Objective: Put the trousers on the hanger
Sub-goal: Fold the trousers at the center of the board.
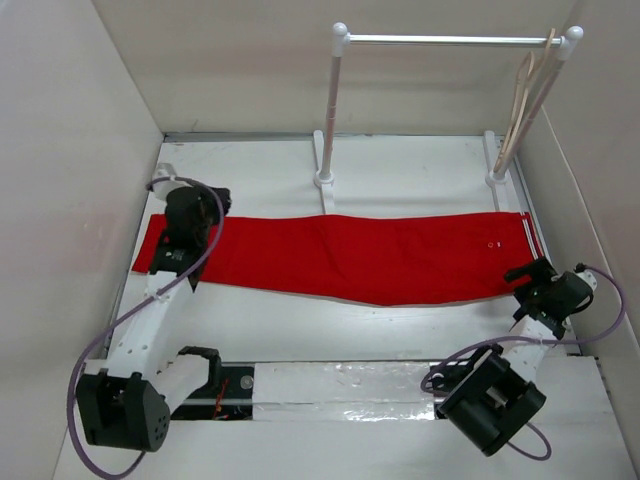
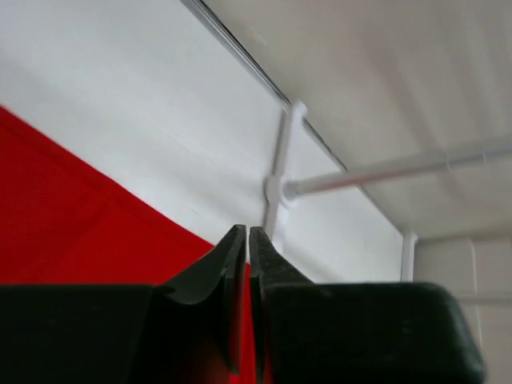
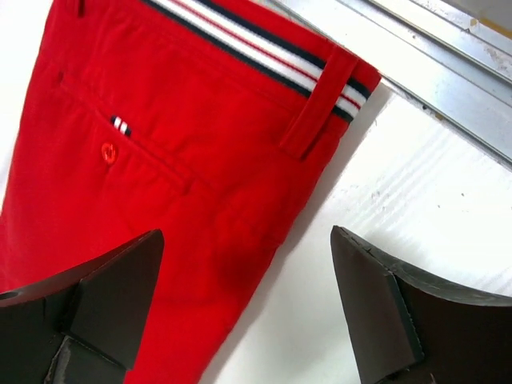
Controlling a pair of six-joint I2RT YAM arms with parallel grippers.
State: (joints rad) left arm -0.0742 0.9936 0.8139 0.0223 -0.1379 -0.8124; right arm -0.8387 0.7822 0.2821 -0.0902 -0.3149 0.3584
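Left fingers (image 2: 228, 272) pressed together over leg-hem end of trousers (image 1: 380, 255); no cloth is pinched. Right fingers (image 3: 112, 280) spread wide above waistband corner, one over red cloth, other over bare table (image 1: 300, 325). Trousers flat across table, waist at right. Rail stand (image 1: 450, 40) behind; hanger (image 1: 525, 100) hooked at its right end, well apart from trousers.

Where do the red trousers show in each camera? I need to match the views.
Top external: the bright red cloth trousers lie flat across the middle of the table, waist to the right.
Left wrist: their red cloth fills the lower left.
Right wrist: the waist end fills the upper left.
Shared landmarks: striped waistband, top and right wrist; white rail stand, top and left wrist.
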